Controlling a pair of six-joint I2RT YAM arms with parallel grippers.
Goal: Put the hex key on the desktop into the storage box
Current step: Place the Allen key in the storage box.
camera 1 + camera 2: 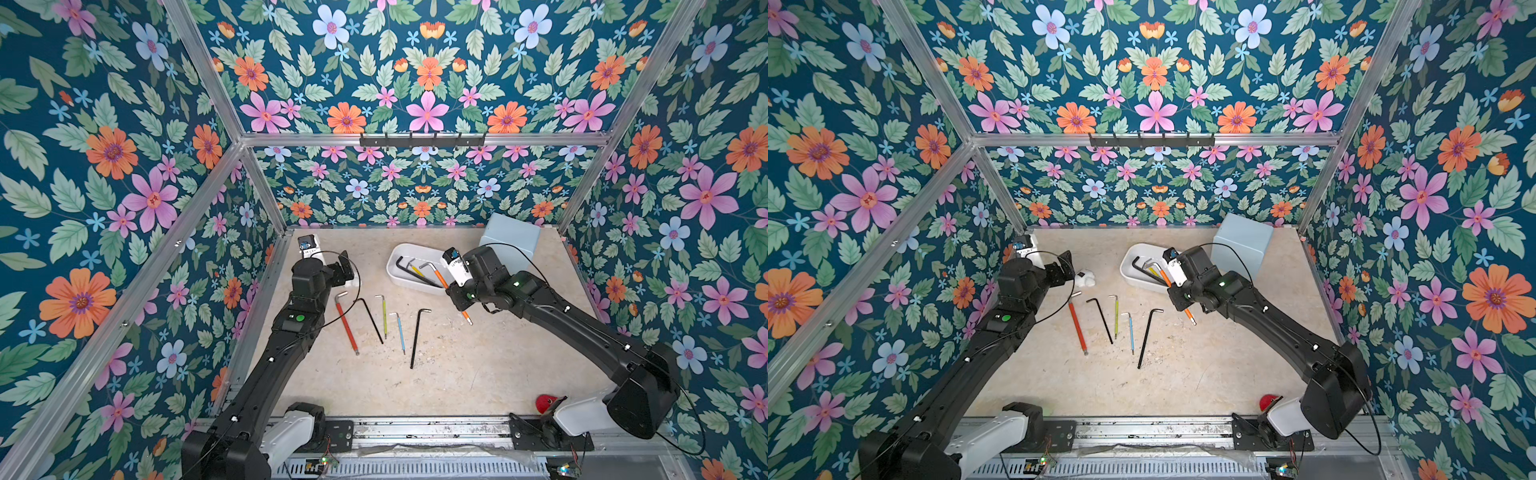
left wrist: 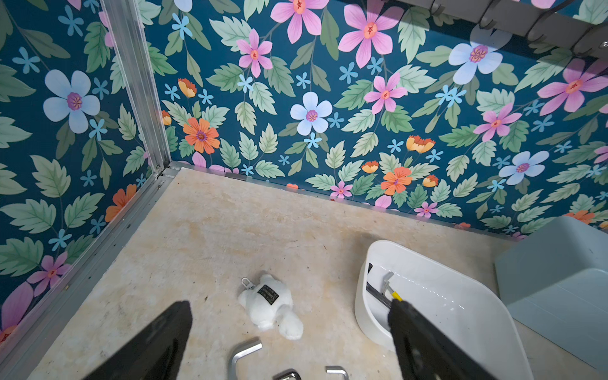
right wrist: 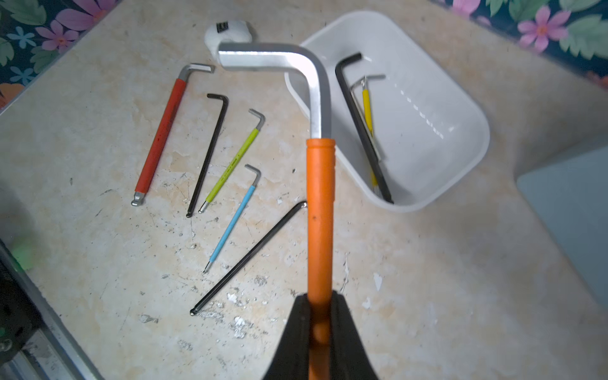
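The right gripper [image 3: 320,302] is clenched on the orange sleeve of the orange hex key [image 3: 320,214], its two black jaws pressed against either side of the handle. In both top views the key slants from the gripper toward the far left, so that its bent steel end reaches over the near right part of the storage box [image 3: 427,98], while its straight tip sticks out behind the jaws over the desktop [image 1: 457,374]; whether the key touches the box cannot be told. A black hex key [image 3: 362,131] and a yellow hex key [image 3: 367,108] already lie inside the box. Five more rest on the desktop to the left of the right gripper, fanned side by side: a red hex key [image 3: 161,135], a thin black hex key [image 3: 209,154], a green hex key [image 3: 232,164], a blue hex key [image 3: 232,223] and a long black hex key [image 3: 250,256]. The left gripper [image 2: 289,304] hangs released, jaws wide apart and holding nothing, above a white plush toy [image 2: 269,306] left of the box. A pale blue box [image 1: 511,239] stands just right of the storage box, at the far edge
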